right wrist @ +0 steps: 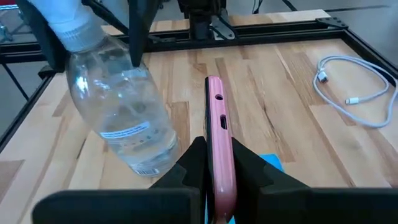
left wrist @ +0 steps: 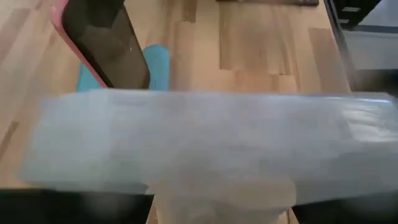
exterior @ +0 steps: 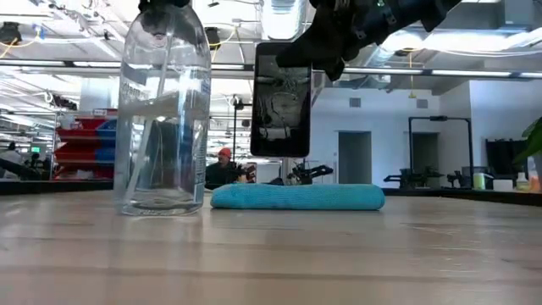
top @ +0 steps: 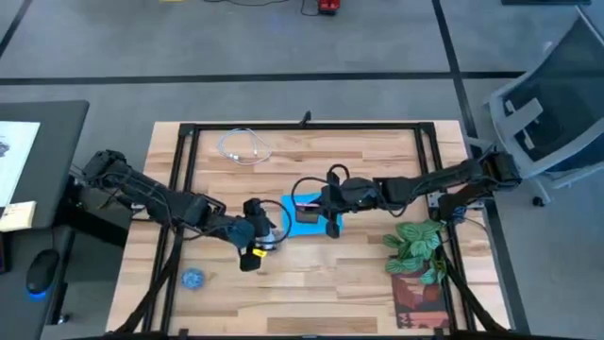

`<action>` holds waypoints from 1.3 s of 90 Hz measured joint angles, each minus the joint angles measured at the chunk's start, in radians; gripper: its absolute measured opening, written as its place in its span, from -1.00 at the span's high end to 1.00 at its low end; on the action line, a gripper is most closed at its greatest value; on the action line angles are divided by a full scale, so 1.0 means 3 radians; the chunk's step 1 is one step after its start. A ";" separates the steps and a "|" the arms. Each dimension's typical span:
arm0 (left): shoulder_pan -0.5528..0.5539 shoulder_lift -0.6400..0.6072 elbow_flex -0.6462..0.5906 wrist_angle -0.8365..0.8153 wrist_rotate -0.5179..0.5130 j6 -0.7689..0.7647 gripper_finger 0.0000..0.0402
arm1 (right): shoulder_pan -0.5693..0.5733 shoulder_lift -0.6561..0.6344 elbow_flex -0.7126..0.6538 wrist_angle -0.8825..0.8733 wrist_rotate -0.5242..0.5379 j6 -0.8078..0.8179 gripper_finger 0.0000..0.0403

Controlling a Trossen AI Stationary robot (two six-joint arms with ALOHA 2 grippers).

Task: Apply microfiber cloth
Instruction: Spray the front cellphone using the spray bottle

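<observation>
Both arms meet near the middle of the table (top: 377,274) in the high view, seen from above. Left gripper (top: 253,236) holds a clear bottle (top: 266,229), and right gripper (top: 317,206) holds a phone (top: 308,210) over the microfiber cloth (top: 291,206), which lies flat near the table's middle. This view shows the white cable (top: 243,145) near the far edge, the small blue disc (top: 193,279) near the front left, and the plant (top: 416,245) at the right, with bare wood between them. Low view shows something new: the phone (exterior: 281,100) hangs upright in the air above the cloth (exterior: 296,196), not touching it, and the bottle (exterior: 163,110) stands just beside the cloth's end. Left wrist view is filled by the blurry bottle (left wrist: 211,143) across the gripper; I cannot tell from it how the fingers sit, but the phone (left wrist: 102,43) and a bit of the cloth (left wrist: 157,62) show past it. Right wrist view shows the two dark fingers (right wrist: 194,163) closed tight on the pink edge of the phone (right wrist: 218,137), the bottle (right wrist: 121,115) close by, a corner of the cloth (right wrist: 273,163), the cable (right wrist: 351,81), and open wood out to the black frame (right wrist: 348,43).
</observation>
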 joint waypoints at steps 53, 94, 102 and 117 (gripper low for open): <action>0.0189 -0.0180 0.0024 -0.0193 0.0137 0.0412 -0.70 | 0.0022 0.0000 0.0000 -0.0023 0.0000 0.0001 0.88; 0.0189 -0.0709 0.0031 -0.0109 -0.0530 0.0322 -0.70 | 0.0022 0.0000 0.0001 -0.0023 0.0000 0.0001 0.88; 0.0189 -0.0791 0.0033 -0.0064 -0.0664 0.0306 -0.70 | 0.0024 0.0000 0.0001 -0.0024 0.0000 0.0001 0.88; 0.0091 -0.0841 0.0033 -0.0019 -0.0624 0.0464 -0.70 | 0.0024 0.0000 0.0001 -0.0024 0.0000 0.0001 0.88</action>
